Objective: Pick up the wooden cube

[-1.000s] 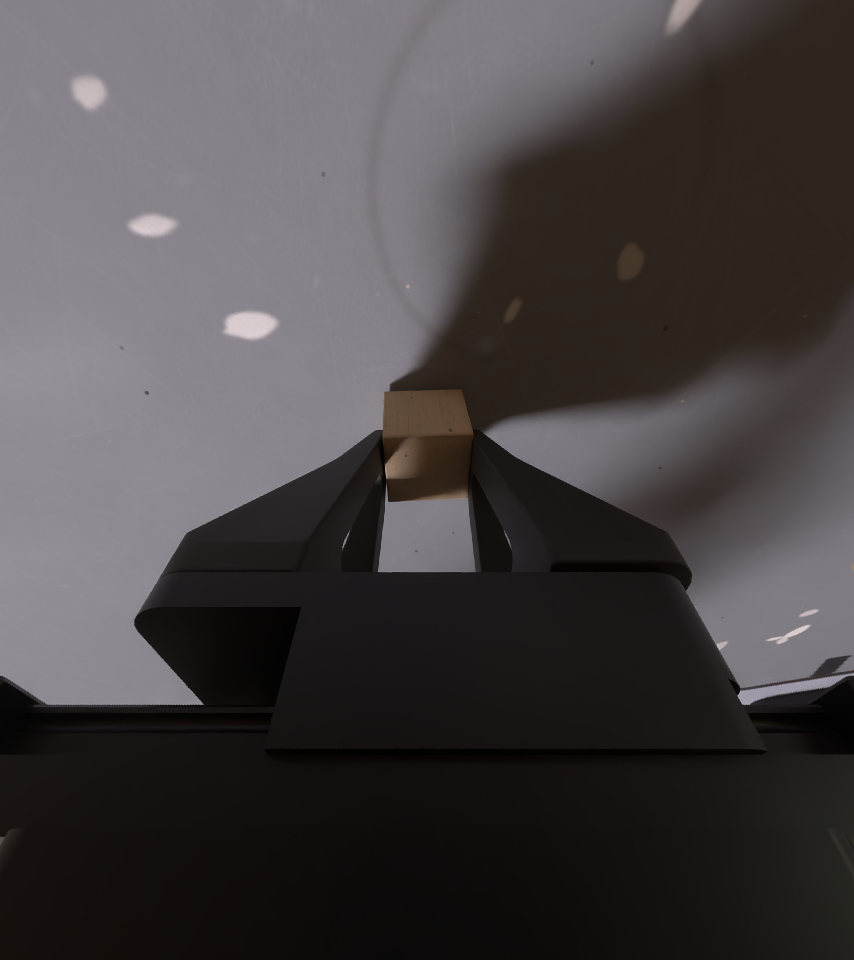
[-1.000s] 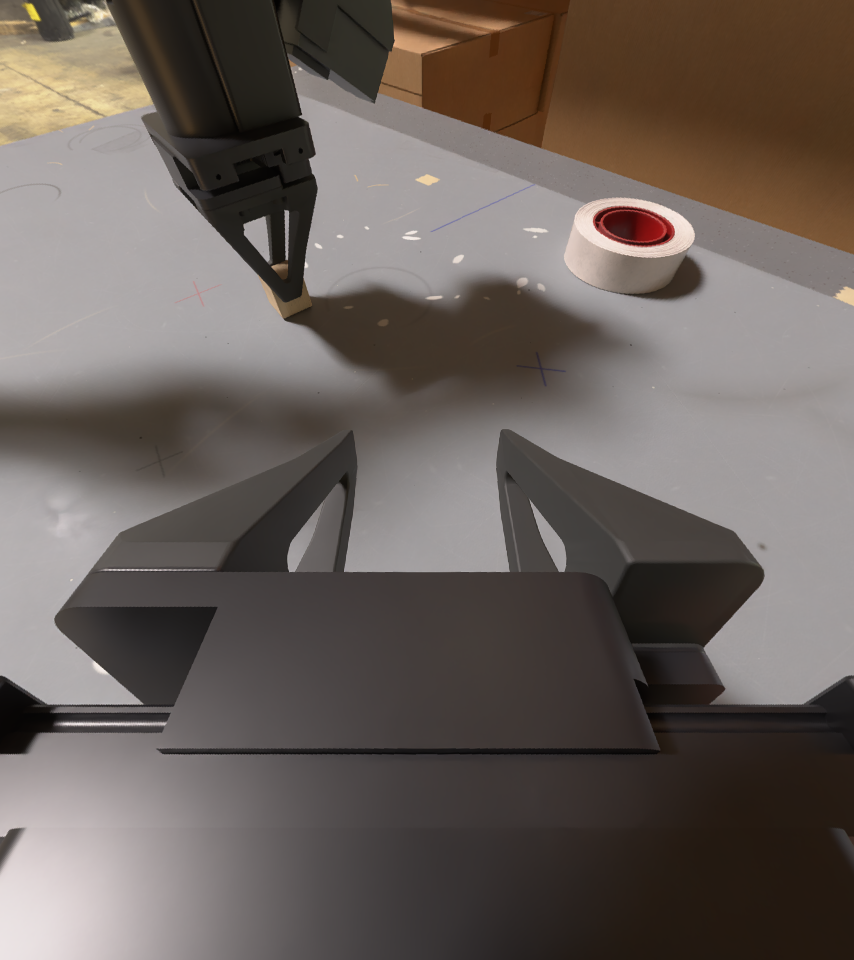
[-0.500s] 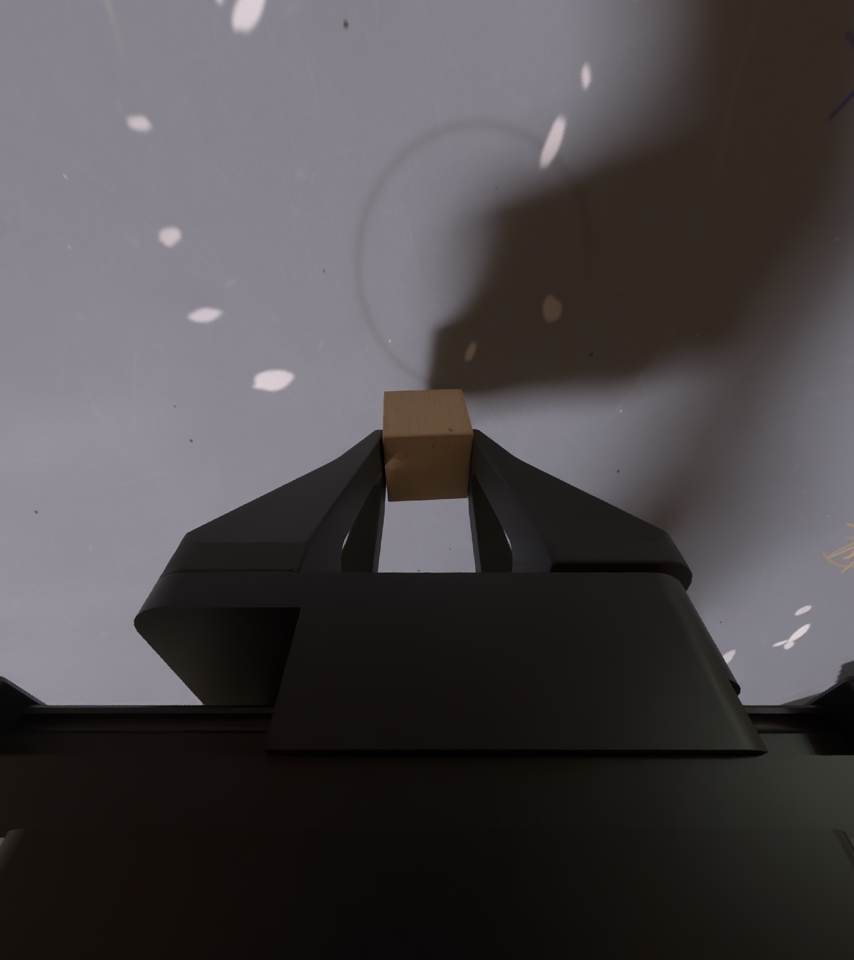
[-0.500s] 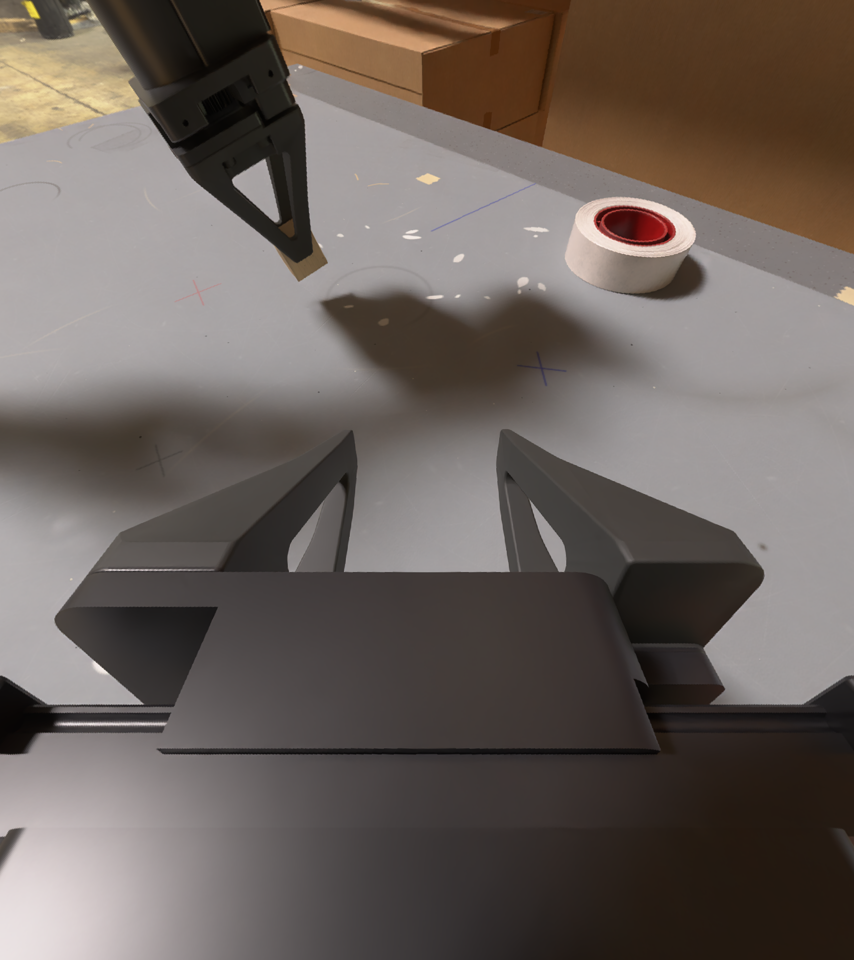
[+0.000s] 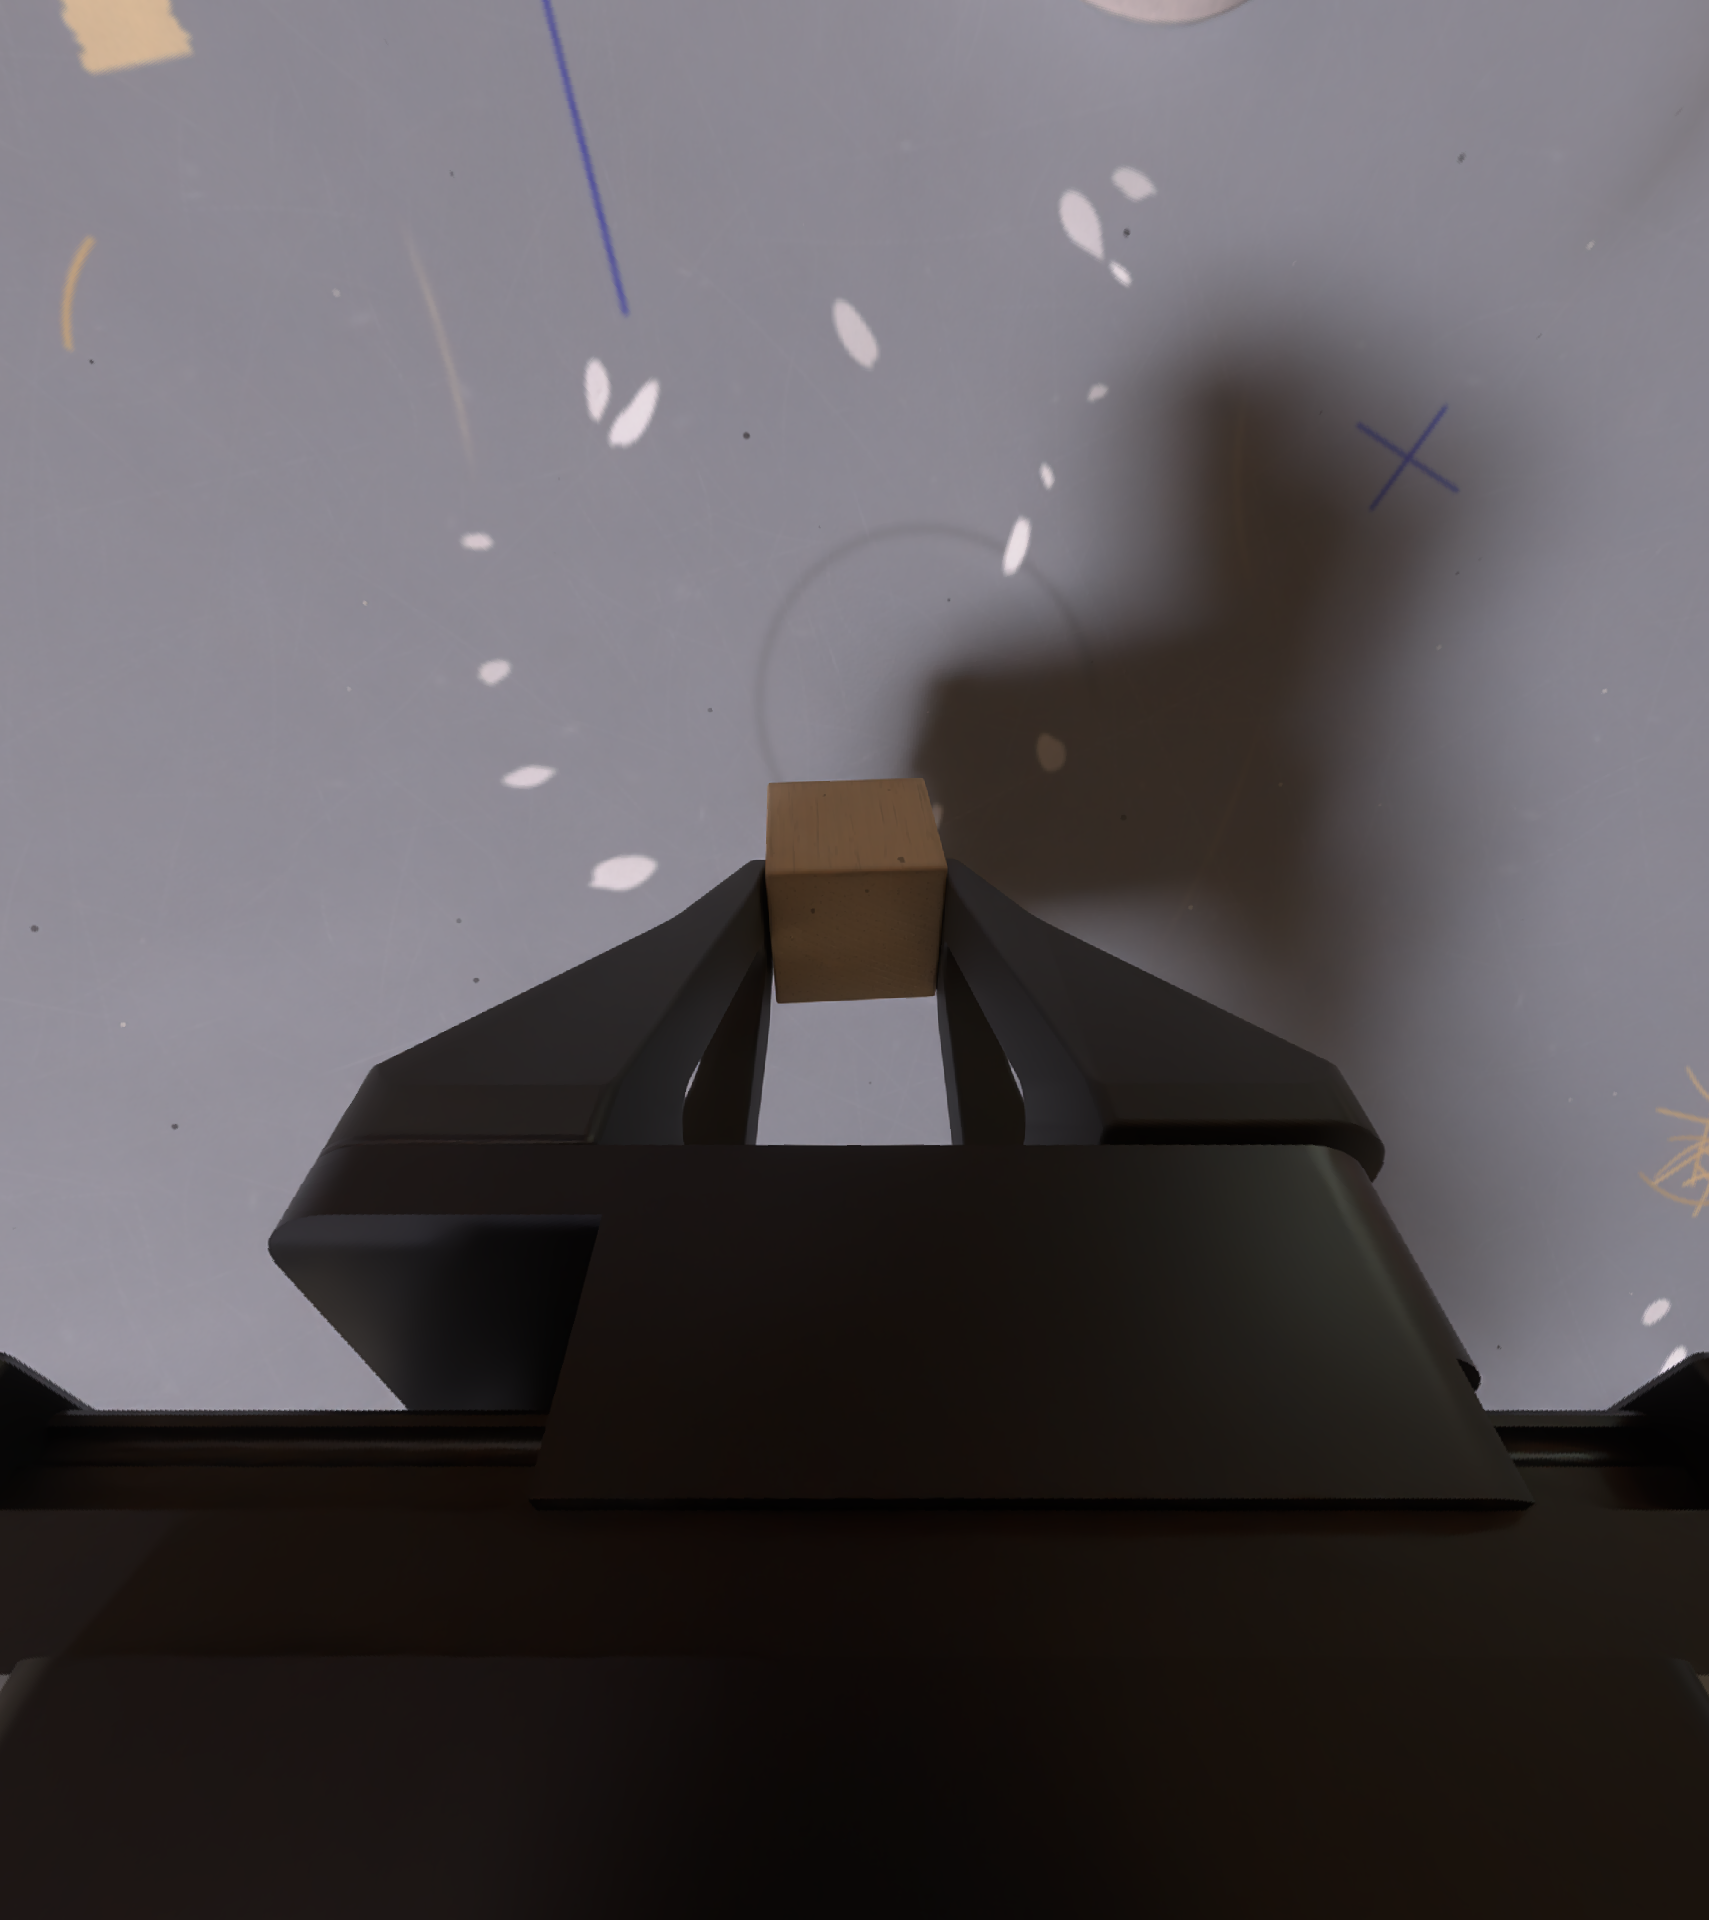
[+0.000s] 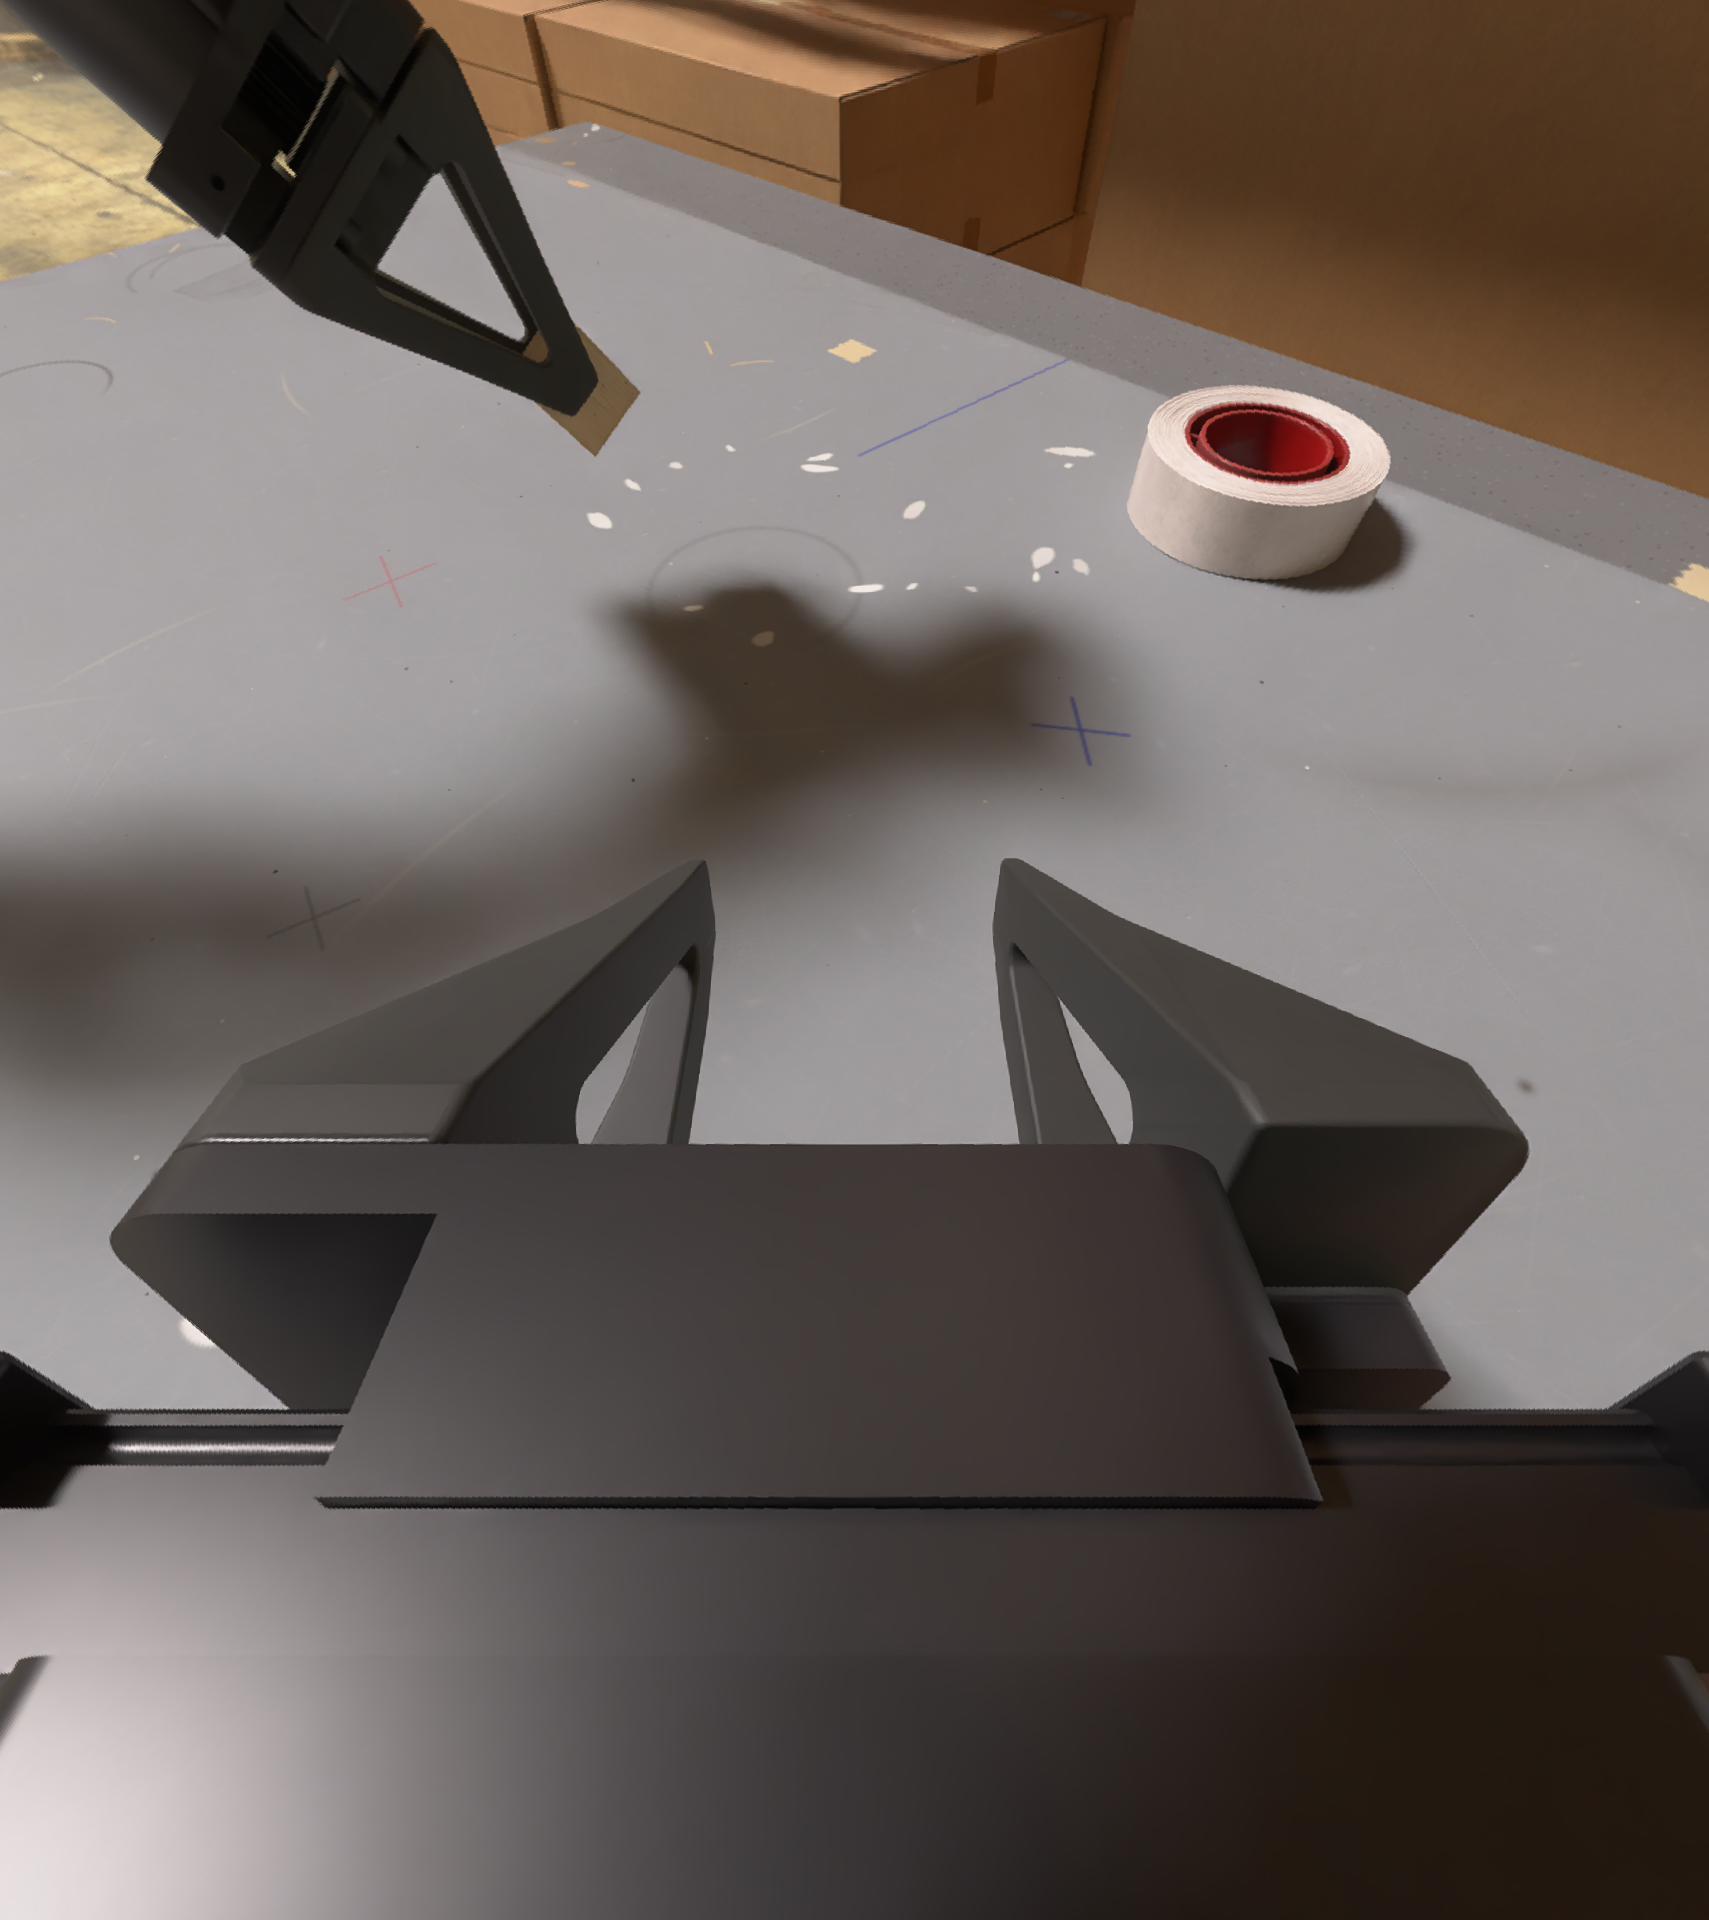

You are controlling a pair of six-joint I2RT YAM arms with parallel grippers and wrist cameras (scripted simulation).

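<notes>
The wooden cube is clamped between the fingertips of the left gripper at the centre of the left wrist view, clear of the grey table. In the right wrist view it is seen at upper left, raised above its shadow. The right gripper is spread apart and holds nothing. A tape roll is seen at upper right.
</notes>
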